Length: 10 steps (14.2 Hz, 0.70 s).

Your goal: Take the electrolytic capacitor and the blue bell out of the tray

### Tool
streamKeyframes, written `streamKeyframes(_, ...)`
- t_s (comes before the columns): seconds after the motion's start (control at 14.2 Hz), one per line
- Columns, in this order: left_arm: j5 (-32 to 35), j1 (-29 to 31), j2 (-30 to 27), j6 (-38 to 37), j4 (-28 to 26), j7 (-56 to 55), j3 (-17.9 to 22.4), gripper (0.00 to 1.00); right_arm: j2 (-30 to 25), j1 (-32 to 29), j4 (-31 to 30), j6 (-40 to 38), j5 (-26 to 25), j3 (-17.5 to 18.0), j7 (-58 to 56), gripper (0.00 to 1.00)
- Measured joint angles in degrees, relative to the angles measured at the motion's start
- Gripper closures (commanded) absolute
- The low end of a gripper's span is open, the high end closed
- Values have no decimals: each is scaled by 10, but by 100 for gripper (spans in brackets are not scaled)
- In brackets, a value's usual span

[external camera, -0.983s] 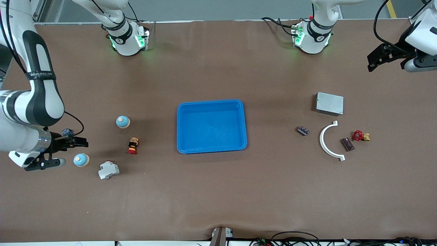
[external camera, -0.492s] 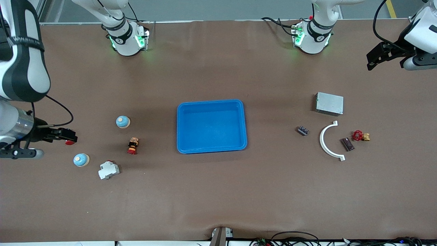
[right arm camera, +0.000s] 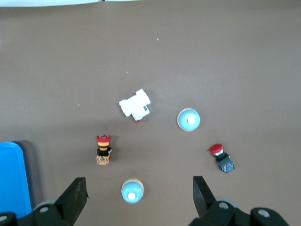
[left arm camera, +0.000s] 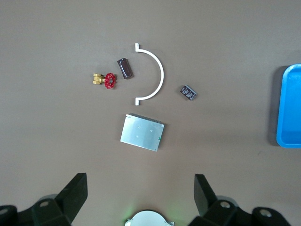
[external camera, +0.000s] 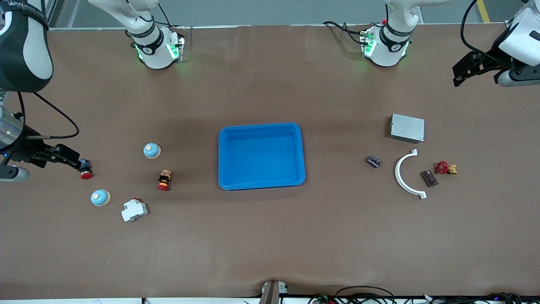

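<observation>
Two blue dome bells stand toward the right arm's end: one (external camera: 152, 150) (right arm camera: 132, 190) and one nearer the front camera (external camera: 100, 197) (right arm camera: 188, 119). The dark brown capacitor (external camera: 429, 178) (left arm camera: 124, 68) lies toward the left arm's end, beside a white arc piece (external camera: 404, 175). My right gripper (external camera: 69, 157) (right arm camera: 138, 188) is open and empty, up over the table's right-arm end by a red push button (external camera: 85, 173). My left gripper (external camera: 468, 69) (left arm camera: 141, 178) is open and empty, high over the left-arm end. The blue tray (external camera: 261, 126) sits mid-table, holding nothing.
Near the bells lie an orange-red switch (external camera: 164, 180) and a white breaker (external camera: 134, 210). Near the capacitor lie a metal box (external camera: 407, 128), a small black part (external camera: 374, 161) and a red valve (external camera: 445, 168).
My right gripper has drawn back from beside the nearer bell toward the right-arm end of the table, uncovering the red push button. The left gripper has barely shifted.
</observation>
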Motion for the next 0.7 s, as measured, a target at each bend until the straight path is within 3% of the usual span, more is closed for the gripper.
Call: streamKeyframes(0.7, 0, -3, 0, 13, 1, 0, -2, 0, -25, 1, 14, -39, 0, 0, 24, 0)
